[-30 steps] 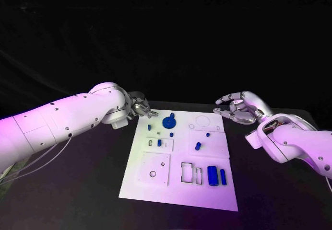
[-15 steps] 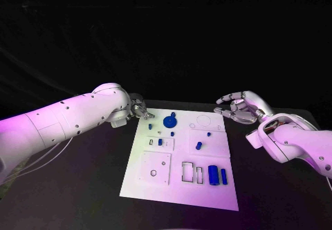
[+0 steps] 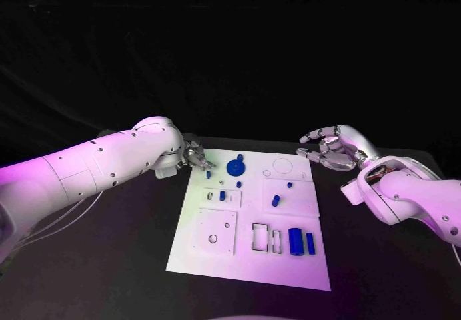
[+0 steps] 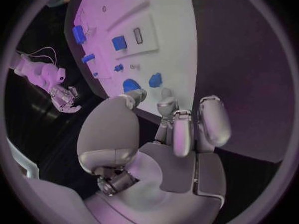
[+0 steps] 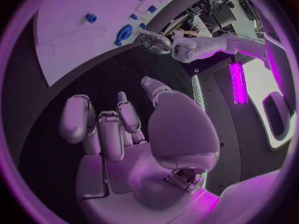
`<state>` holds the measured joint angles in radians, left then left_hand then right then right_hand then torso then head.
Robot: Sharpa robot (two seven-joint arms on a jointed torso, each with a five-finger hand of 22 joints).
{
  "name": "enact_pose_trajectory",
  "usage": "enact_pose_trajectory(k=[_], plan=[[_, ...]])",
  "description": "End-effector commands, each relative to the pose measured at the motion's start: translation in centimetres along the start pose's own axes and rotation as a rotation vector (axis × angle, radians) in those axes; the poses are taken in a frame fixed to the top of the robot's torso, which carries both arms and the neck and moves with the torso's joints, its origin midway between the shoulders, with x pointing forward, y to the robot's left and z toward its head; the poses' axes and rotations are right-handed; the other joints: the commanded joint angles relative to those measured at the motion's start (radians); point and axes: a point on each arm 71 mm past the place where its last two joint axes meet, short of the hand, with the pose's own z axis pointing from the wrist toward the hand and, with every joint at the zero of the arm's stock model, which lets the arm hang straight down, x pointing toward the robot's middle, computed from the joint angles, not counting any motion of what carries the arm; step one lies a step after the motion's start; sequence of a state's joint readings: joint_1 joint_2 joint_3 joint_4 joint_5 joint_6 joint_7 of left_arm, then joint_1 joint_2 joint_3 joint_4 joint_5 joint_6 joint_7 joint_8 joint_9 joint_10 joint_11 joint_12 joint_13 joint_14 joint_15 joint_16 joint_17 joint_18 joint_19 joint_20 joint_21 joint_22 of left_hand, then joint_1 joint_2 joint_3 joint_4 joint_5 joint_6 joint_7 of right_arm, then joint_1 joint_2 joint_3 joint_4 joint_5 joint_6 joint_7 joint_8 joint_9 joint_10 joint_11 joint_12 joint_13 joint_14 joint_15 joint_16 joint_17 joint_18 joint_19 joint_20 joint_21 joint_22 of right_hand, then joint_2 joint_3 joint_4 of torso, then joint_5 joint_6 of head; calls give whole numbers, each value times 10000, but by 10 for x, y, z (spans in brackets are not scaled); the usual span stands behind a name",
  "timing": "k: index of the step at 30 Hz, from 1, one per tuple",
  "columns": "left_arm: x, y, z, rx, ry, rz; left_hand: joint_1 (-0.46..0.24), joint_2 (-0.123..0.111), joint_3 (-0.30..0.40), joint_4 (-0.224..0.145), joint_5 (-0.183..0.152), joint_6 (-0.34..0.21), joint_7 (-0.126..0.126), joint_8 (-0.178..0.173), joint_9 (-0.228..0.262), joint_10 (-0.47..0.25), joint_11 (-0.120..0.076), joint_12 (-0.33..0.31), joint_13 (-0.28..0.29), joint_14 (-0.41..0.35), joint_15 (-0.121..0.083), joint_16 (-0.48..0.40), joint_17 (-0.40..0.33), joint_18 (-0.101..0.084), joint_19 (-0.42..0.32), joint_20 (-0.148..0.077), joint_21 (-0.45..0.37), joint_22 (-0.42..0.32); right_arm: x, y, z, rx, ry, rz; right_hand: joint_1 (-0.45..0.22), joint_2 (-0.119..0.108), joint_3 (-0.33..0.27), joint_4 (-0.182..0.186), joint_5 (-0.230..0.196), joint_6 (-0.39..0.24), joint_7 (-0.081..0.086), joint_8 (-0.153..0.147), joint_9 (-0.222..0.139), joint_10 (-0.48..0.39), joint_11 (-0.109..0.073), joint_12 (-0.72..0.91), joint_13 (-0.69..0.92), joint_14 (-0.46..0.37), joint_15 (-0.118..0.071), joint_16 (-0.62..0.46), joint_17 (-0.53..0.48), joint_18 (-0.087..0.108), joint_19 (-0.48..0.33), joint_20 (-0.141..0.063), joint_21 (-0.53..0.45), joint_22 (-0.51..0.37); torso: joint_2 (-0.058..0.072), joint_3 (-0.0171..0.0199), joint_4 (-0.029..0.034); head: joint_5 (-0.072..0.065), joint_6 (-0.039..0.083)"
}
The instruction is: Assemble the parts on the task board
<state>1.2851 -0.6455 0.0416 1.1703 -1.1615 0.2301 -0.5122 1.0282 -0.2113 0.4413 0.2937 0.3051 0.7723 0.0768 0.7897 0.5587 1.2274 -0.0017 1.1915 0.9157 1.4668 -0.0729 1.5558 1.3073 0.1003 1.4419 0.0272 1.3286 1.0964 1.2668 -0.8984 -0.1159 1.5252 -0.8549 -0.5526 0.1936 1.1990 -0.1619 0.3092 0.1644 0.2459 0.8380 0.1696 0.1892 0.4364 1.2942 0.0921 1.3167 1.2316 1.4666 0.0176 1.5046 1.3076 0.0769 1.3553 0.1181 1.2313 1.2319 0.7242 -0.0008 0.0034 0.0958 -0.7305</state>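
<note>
The white task board (image 3: 216, 257) lies in the middle of the black table. A round blue part (image 3: 235, 167) stands near its far edge, with small blue parts (image 3: 222, 196) around it and two longer blue parts (image 3: 302, 243) at the near right. My left hand (image 3: 198, 159) hovers at the board's far left corner, fingers apart and holding nothing; its fingertips (image 4: 167, 95) are close to the round blue part (image 4: 130, 84) and a small blue part (image 4: 155, 79). My right hand (image 3: 332, 150) hangs off the board's far right corner, fingers spread and holding nothing.
Several outlined recesses mark the board, among them a square plate (image 3: 215, 233) and a rectangular frame (image 3: 260, 239). Black tabletop (image 3: 115, 267) runs along both sides of the board. The right wrist view shows the left hand (image 5: 156, 41) past the board (image 5: 69, 35).
My left hand has crept a little nearer along the board's far left corner, toward the small blue part there. The right hand has stayed put.
</note>
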Motion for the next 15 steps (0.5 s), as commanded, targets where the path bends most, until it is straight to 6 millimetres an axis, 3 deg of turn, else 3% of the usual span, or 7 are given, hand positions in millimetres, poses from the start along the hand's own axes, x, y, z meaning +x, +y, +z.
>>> enact_pose_trajectory(k=[1,15], plan=[[3,-2,0,116,457,132,-99,-20,-99,-4,-74,102,0,-43,-17,-17,29,-3,26,926,74,-12,2195,-120,9,47,-28,19,1,1,0,-70,59,-12,-100,12,7,43,-41,8,2,51,17,6,-68,-38,8,567,-81,-41,555,135,2,-46,-55,5,-8,7,-1,7,-19],[6,-4,-1,183,739,163,37,47,-145,-42,-76,210,-30,-39,-45,-6,6,20,43,927,60,-10,2199,-120,11,52,-15,43,1,1,0,-66,59,-13,-100,12,7,43,-41,8,2,51,17,6,-68,-38,8,567,-81,-41,555,135,2,-46,-55,5,-13,12,-2,36,-24]])
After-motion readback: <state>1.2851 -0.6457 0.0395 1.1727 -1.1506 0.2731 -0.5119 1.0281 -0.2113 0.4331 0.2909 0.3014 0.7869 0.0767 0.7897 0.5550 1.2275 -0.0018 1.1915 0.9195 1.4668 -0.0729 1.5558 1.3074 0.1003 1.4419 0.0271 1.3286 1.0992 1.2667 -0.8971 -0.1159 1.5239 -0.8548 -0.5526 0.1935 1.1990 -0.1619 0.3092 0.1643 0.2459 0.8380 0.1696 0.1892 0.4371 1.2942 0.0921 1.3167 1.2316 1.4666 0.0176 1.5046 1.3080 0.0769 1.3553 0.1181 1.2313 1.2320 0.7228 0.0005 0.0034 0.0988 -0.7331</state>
